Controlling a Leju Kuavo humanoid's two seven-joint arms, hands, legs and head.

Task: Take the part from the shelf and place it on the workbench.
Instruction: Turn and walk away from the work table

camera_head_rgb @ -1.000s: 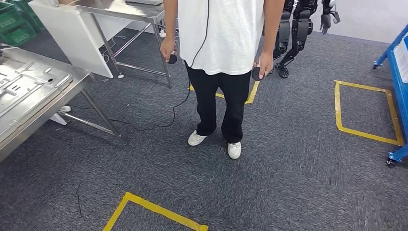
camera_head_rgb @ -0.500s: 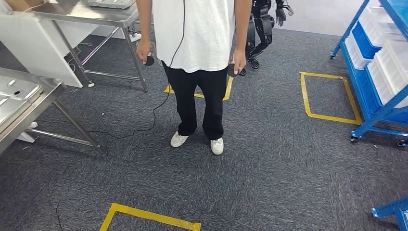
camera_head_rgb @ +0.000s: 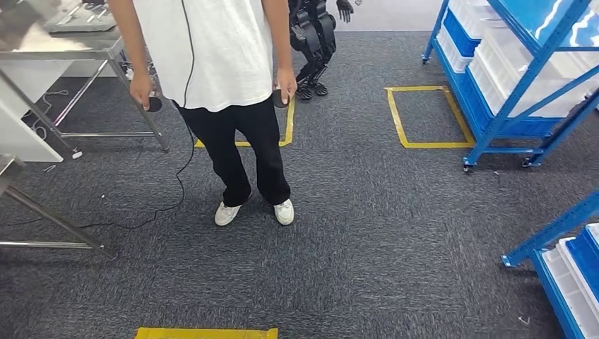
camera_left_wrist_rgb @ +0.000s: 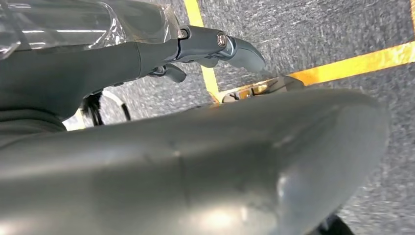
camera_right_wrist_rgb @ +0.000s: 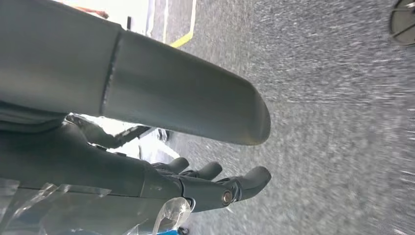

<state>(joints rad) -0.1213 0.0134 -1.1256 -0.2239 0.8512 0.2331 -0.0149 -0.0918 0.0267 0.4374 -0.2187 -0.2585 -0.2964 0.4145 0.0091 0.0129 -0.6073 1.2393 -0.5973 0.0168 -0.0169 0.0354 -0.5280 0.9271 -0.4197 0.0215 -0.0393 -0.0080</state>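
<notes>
Both robot hands hang empty above the carpet while a person stands ahead, the blue shelf off to the right.

In the left wrist view the left robot hand has its dark fingers stretched out loosely over grey carpet crossed by yellow tape, with nothing in its grasp. In the right wrist view the right robot hand likewise has its fingers extended and slightly apart, holding nothing. From the head view, a person in a white shirt and black trousers stands on the carpet with a small dark object in each hand. To the right stands the blue shelf carrying white and blue bins; which part is the task's cannot be told. The steel bench is at upper left, behind the person. Another dark robot stands farther back.
</notes>
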